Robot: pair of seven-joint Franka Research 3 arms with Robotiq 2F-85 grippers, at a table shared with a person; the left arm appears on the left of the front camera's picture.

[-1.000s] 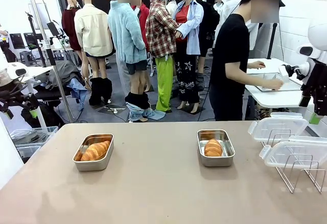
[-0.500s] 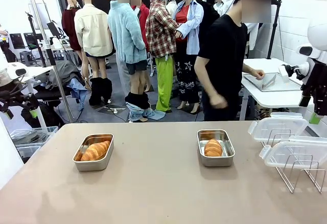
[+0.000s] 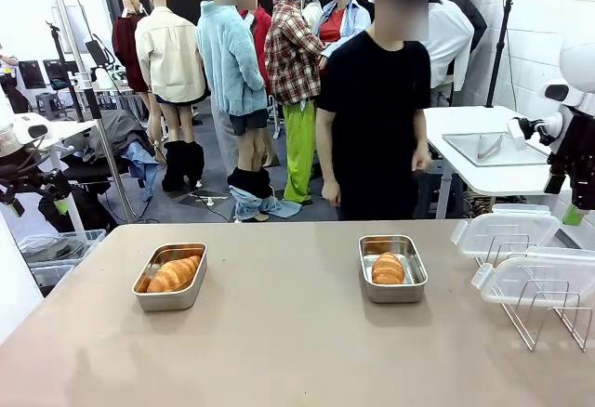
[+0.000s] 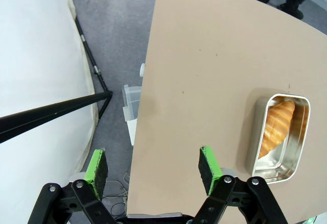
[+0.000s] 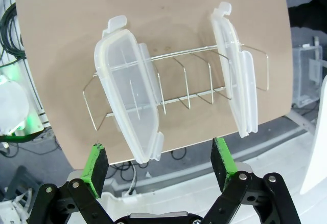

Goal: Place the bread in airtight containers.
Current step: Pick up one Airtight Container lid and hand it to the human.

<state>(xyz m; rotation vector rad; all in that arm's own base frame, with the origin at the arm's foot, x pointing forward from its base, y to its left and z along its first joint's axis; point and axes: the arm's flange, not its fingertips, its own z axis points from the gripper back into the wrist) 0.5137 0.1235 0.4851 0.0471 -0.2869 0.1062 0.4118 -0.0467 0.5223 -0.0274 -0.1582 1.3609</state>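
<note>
The left hand (image 4: 153,165) gapes empty over the worktop (image 3: 279,351) edge. Lower left, 1 croissant (image 3: 174,273) lies in the left tin (image 3: 167,300); right of centre, another roll (image 3: 388,269) sits in the right tin (image 3: 395,294). The right hand (image 5: 161,162), fingers apart, hovers above 2 lids (image 3: 507,233) on the rack (image 3: 548,319).

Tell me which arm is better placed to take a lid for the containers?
The right. Its open right gripper hangs above the wire rack holding both clear lids. The left gripper, also open, is above the left edge of the table, near the left container, far from the rack.
</note>
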